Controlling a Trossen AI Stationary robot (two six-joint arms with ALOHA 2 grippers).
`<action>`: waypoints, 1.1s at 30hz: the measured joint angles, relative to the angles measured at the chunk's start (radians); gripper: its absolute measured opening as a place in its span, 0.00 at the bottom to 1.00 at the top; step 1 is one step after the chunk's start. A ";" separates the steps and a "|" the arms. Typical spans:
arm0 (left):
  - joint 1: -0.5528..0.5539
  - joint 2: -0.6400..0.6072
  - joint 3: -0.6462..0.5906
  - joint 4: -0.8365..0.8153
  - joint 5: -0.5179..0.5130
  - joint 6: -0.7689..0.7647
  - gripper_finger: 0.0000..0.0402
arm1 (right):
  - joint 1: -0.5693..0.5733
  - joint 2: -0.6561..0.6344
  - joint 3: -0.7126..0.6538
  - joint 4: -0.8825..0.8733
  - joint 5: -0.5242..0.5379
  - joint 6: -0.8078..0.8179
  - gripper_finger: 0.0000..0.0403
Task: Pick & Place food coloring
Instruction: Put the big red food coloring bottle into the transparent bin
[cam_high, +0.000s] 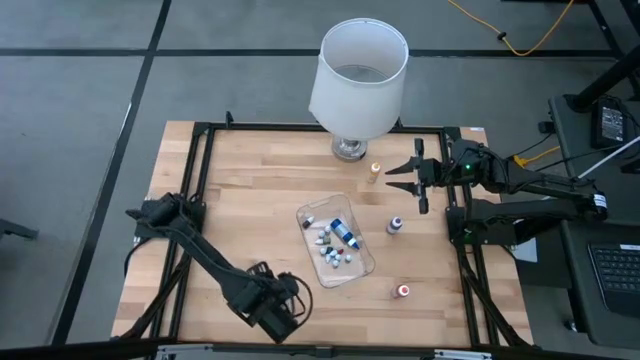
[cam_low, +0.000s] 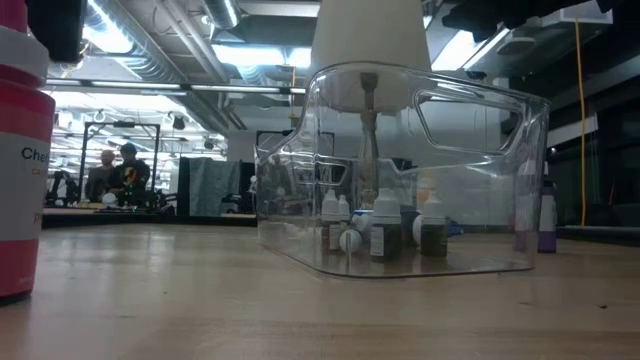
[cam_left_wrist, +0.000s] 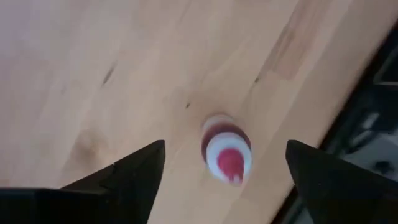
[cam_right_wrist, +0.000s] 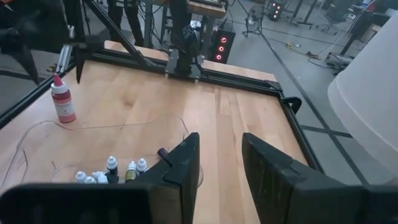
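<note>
High view: the clear rectangular plastic tray (cam_high: 336, 243) sits mid-bench as the collection point and already holds several small food coloring bottles (cam_high: 333, 243). Three bottles stand loose: orange-capped (cam_high: 374, 172), purple (cam_high: 395, 225) and red-capped (cam_high: 403, 291). The right pincer (cam_high: 404, 174) waits just beside the orange one, fingers apart.

Low view: some of the tray's bottles cluster upright, others lie on their sides.

Left wrist view: the left pincer (cam_left_wrist: 225, 165) is spread wide, empty; the red-capped bottle stands between its fingers, untouched.
</note>
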 joint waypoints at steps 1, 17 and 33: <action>0.003 0.018 0.000 0.007 0.006 0.008 0.82 | 0.000 0.000 0.000 -0.002 0.000 -0.001 0.30; 0.040 0.109 0.000 0.014 0.077 0.002 0.76 | 0.000 0.000 0.000 -0.026 0.000 -0.043 0.30; 0.052 0.104 0.024 0.025 0.187 0.059 0.35 | 0.000 0.000 0.000 -0.027 0.000 -0.064 0.30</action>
